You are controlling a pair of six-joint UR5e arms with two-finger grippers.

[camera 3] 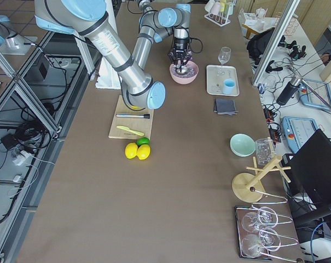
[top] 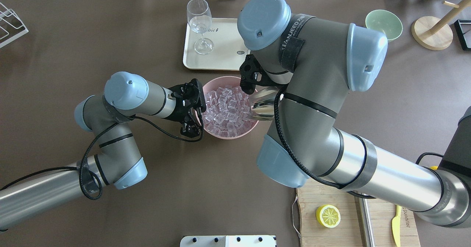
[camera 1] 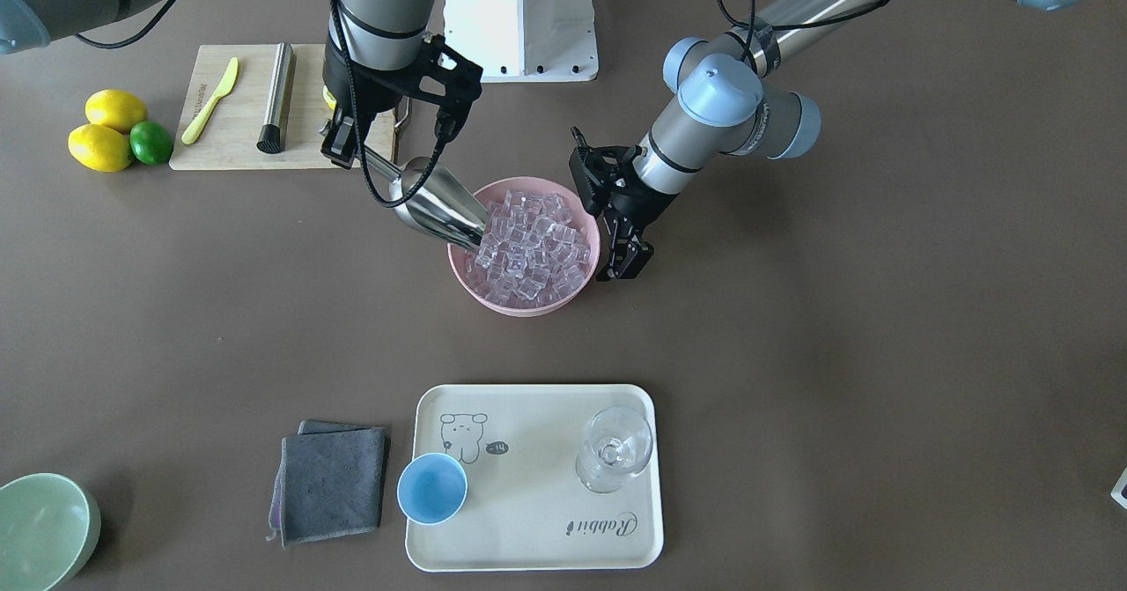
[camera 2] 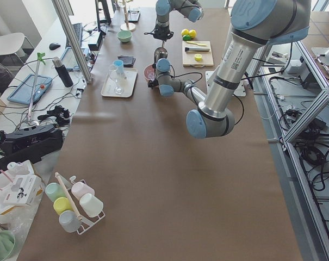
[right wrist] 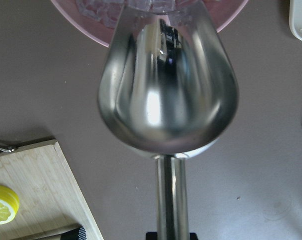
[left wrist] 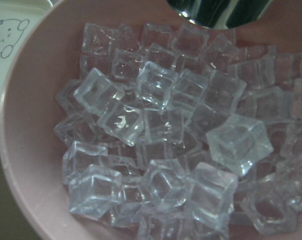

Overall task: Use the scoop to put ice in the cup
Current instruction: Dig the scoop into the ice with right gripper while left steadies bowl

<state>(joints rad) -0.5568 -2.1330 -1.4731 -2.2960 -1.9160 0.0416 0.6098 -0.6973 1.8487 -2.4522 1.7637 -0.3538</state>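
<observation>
The ice (camera 1: 533, 243) fills a pink bowl (camera 1: 519, 307) at the table's middle and shows close up in the left wrist view (left wrist: 160, 140). My right gripper (camera 1: 352, 146) is shut on the handle of the steel scoop (camera 1: 436, 203). The scoop tilts down with its mouth just above the ice at the bowl's edge (right wrist: 168, 95). My left gripper (camera 1: 621, 252) stands at the bowl's opposite rim and is open. The light-blue cup (camera 1: 431, 488) stands empty on the cream tray's corner, away from both grippers.
The cream tray (camera 1: 537, 538) also holds a clear stemmed glass (camera 1: 614, 450). A grey cloth (camera 1: 330, 483) lies beside it, and a pale green bowl (camera 1: 40, 529) sits at the table's corner. A cutting board (camera 1: 229, 146) carries a steel cylinder (camera 1: 276, 98) and a yellow knife (camera 1: 209, 102); lemons (camera 1: 106, 133) and a lime lie beside it.
</observation>
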